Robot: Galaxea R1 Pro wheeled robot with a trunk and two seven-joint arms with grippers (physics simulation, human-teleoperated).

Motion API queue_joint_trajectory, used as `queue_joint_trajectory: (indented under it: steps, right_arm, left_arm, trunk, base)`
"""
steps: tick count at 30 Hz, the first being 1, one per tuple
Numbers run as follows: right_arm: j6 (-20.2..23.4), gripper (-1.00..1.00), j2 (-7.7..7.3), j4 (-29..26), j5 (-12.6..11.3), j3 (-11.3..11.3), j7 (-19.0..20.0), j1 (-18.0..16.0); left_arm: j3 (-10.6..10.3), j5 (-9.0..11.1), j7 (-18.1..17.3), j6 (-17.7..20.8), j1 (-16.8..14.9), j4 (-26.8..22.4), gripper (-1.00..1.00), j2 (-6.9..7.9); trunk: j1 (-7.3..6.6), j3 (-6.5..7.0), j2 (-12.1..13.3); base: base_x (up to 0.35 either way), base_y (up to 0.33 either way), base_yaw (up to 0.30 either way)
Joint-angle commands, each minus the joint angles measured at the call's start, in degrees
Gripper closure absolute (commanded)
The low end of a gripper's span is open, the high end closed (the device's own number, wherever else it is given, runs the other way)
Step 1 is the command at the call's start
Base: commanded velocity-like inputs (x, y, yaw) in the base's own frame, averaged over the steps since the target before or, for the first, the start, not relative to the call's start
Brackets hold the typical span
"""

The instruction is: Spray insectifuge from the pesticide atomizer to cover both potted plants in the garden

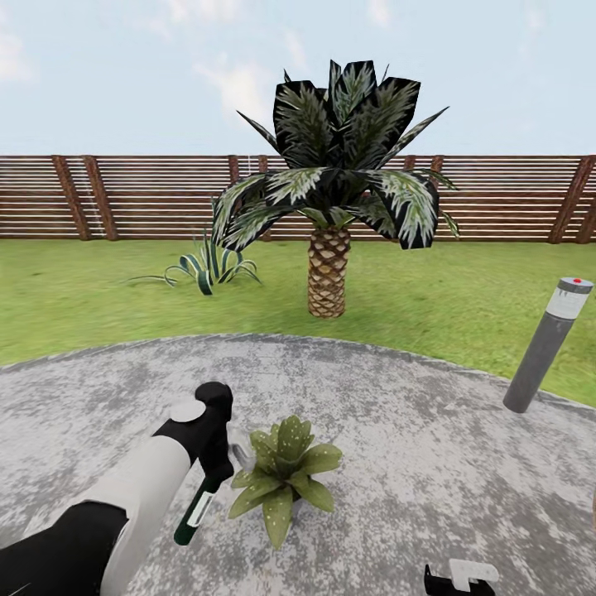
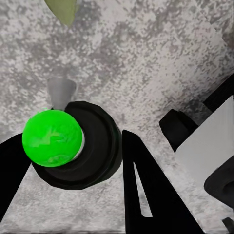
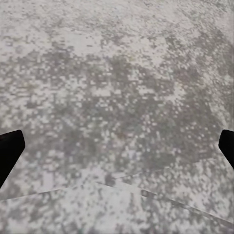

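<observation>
One potted plant (image 1: 285, 476), a low rosette of speckled green leaves, stands on the grey patio (image 1: 414, 430) of the garden. My left gripper (image 1: 213, 473) is shut on the pesticide atomizer (image 1: 197, 509), a dark green bottle with a white label, held just left of the plant with its grey nozzle toward the leaves. In the left wrist view the black fingers (image 2: 141, 195) clamp the atomizer (image 2: 78, 146), which shows a bright green cap and a grey nozzle (image 2: 61, 92); a leaf tip (image 2: 61, 9) lies beyond. My right gripper (image 1: 459, 579) hangs low, open (image 3: 117, 151) over bare paving.
A big palm (image 1: 331, 207) and a spiky striped plant (image 1: 207, 269) grow in the lawn behind the patio. A grey bollard lamp (image 1: 546, 343) stands at the patio's right edge. A brown slat fence (image 1: 124, 199) closes the back.
</observation>
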Motion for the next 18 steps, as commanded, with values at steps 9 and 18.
queue_joint_trajectory:
  steps: [9,18]
  right_arm:
    - [-0.13,-1.00,-0.06,0.08,0.61,-0.39,-0.23,-0.04]
    - [-0.13,-1.00,-0.09,0.07,0.61,-0.39,-0.23,-0.04]
  left_arm:
    - [-0.54,-0.07,-0.54,0.63,0.53,0.19,1.00,-1.26]
    - [-0.45,0.12,-0.54,0.49,2.90,-0.58,1.00,2.60]
  trunk:
    - [-0.01,-0.06,-0.02]
    - [-0.01,-0.06,-0.02]
  base:
    - [0.000,0.000,0.000]
    - [0.000,0.000,0.000]
